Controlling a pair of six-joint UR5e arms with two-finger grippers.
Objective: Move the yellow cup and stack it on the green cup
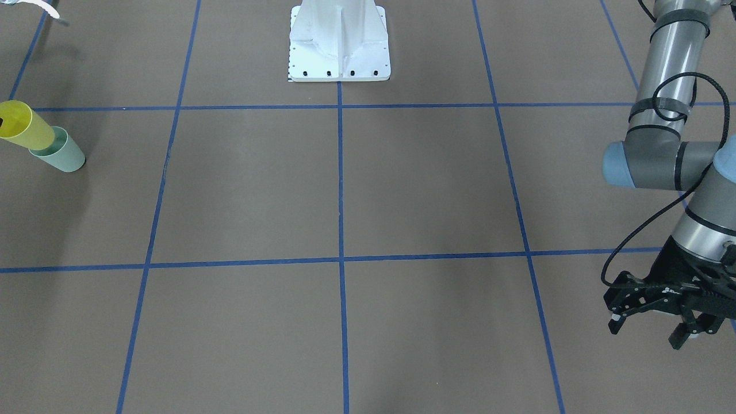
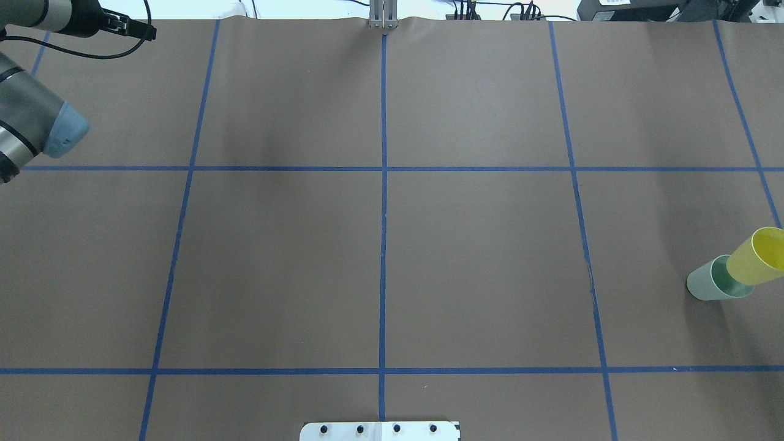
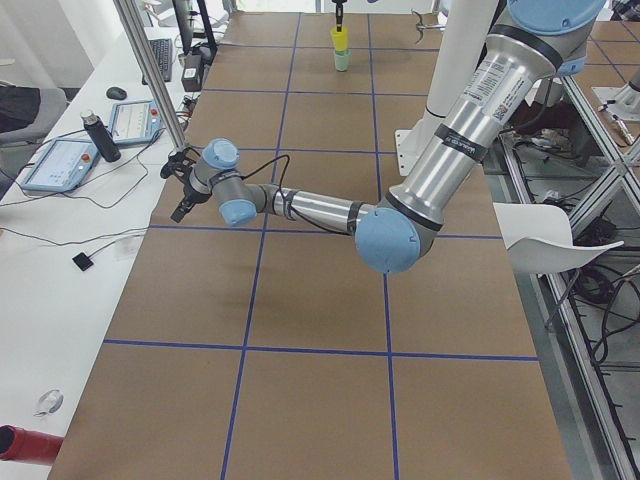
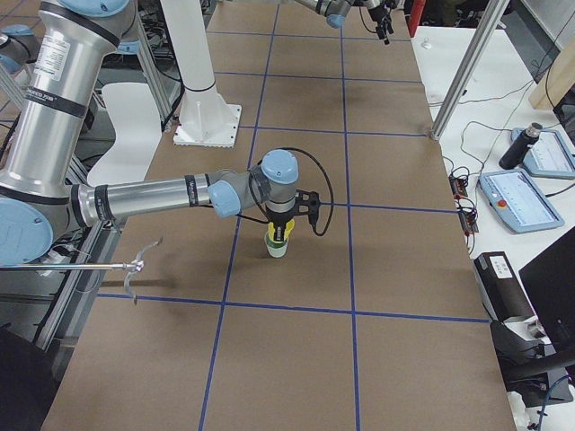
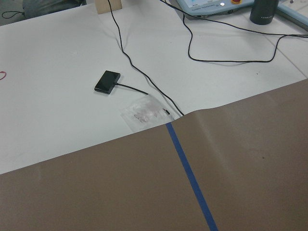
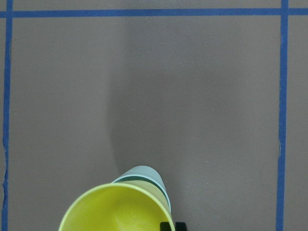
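Observation:
The yellow cup (image 1: 23,126) is held at the mouth of the green cup (image 1: 62,154) at the table's end on my right side; both also show in the overhead view, yellow cup (image 2: 758,255) at green cup's mouth. My right gripper (image 4: 284,224) is directly over them. In the right wrist view the yellow cup (image 6: 115,209) fills the bottom edge with the green cup (image 6: 144,174) below it, and one black fingertip (image 6: 168,225) lies against the yellow rim. The gripper looks shut on that rim. My left gripper (image 1: 647,333) is open and empty, far from the cups.
The robot's white base plate (image 1: 339,43) stands at the middle of the near edge. Blue tape lines divide the brown table cover. Beyond its far edge lie cables and a small black device (image 5: 107,82), near my left gripper.

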